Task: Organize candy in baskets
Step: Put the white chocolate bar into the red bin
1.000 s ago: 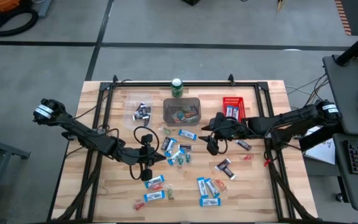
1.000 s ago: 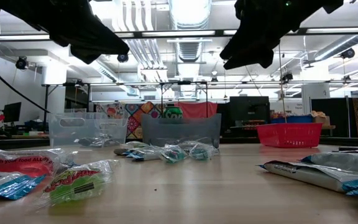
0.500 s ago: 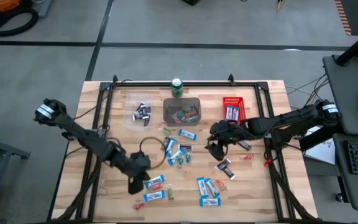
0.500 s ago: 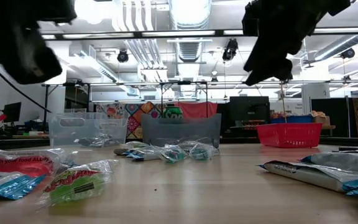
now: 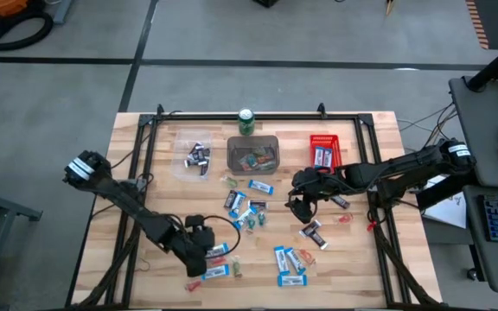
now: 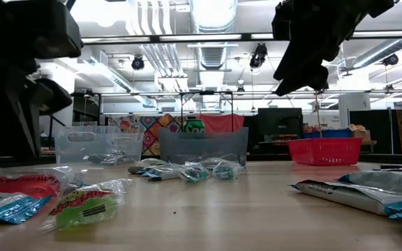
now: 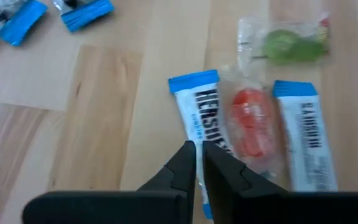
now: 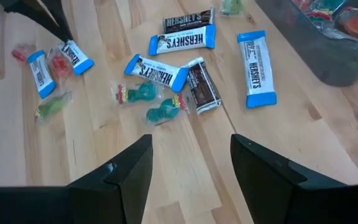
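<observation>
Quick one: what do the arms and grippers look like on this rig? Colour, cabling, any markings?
Both arms are dark, near-black, slim and multi-jointed. Each carries a white band near its outer joint, and a thin black cable loops beside the left gripper. The right gripper has two broad, flat, matte black fingers; the left gripper's fingers are black, tapering to narrow tips. No legible lettering shows.
</observation>
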{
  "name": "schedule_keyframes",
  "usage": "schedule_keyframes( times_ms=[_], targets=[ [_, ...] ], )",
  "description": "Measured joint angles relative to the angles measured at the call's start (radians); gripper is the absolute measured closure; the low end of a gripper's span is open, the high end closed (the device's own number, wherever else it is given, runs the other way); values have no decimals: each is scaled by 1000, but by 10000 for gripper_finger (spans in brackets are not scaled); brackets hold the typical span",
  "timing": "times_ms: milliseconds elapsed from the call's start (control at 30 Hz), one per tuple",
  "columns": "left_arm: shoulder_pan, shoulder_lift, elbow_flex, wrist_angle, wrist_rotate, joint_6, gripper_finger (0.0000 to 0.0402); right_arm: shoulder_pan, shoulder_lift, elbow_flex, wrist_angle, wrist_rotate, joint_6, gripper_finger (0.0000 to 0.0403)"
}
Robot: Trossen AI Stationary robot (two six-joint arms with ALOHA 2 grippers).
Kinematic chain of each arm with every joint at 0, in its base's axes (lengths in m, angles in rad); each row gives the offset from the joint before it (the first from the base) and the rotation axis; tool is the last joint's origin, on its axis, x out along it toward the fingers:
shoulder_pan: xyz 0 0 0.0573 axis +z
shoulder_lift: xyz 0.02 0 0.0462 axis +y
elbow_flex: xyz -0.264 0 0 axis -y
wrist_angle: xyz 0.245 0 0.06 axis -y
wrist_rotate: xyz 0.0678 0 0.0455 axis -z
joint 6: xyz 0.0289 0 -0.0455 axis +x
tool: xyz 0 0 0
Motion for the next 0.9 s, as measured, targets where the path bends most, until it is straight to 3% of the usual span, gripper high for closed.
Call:
schedule_keyframes(
  times_ms=[467, 900],
  targets=[
    [0, 34, -7, 38, -25, 0, 271, 0, 0, 0, 0, 0, -1, 197],
    [0, 34, -42, 85, -25, -35, 272, 0, 0, 0, 1, 8, 0, 197]
  ],
)
